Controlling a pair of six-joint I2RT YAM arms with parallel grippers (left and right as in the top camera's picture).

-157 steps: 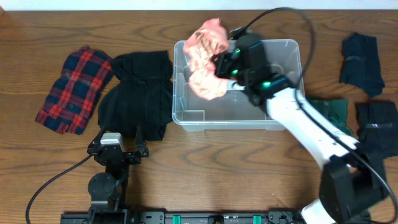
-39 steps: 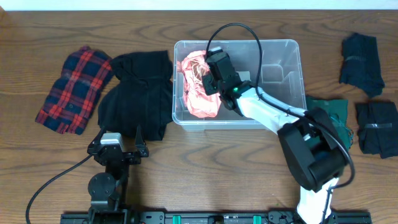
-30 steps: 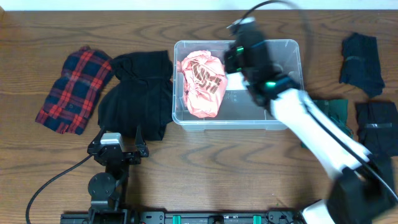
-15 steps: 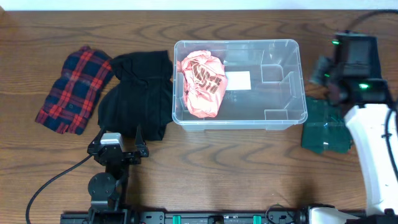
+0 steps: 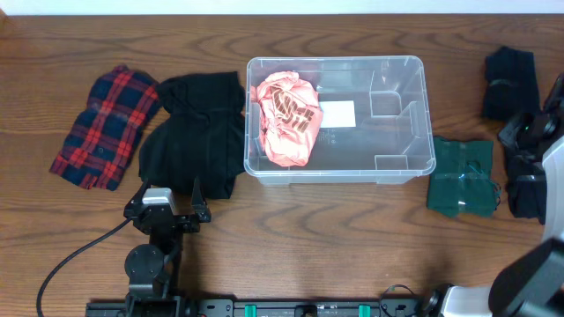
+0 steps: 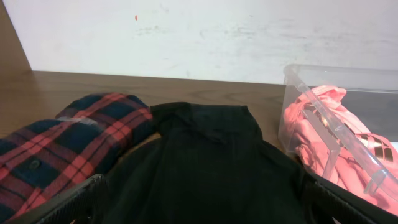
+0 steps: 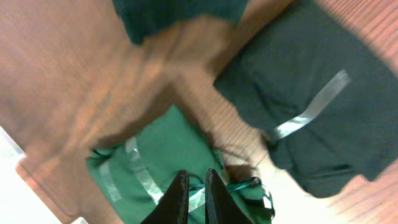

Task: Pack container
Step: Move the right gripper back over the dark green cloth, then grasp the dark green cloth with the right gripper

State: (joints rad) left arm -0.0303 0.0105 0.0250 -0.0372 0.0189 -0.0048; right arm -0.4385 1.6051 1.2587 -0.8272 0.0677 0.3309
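Container: clear bin (image 5: 428, 114) in the middle of the wooden table, upright, with its white label (image 5: 339, 113) showing on the base.
Change, right arm: five seconds back it is over the container carrying the pink garment. One second back it is still above the container. Now the right arm (image 5: 553, 172) is at the table edge well right of the container.
Change, pink garment: now bunched in the left end of the container (image 5: 286, 119) with nothing gripping it. The rest of the container's floor is bare.
Unchanged: black garment (image 5: 194, 132) touching the container's left wall, plaid shirt (image 5: 106, 123) further left, green bundle (image 5: 460, 176) just right of the container.
Right gripper: fingers pressed almost together (image 7: 194, 177), pinching nothing.
Left gripper: fingers spread wide (image 5: 167, 201), parked at the front of the table, left of the container, same as before.
Only the right wrist view shows: the closed fingers hanging over the green bundle (image 7: 155, 168), pale tape strips on it, and a taped dark bundle (image 7: 311, 106) beside it; the picture is blurred.
Only the left wrist view shows: the container's rim (image 6: 329, 70) from the side, pink garment (image 6: 311, 130) pressed against its wall, black garment (image 6: 205, 162) right in front, plaid shirt (image 6: 68, 134) beside it.
Only the overhead view shows: two dark bundles well right of the container, one far (image 5: 509, 81), one partly behind the arm (image 5: 527, 189).
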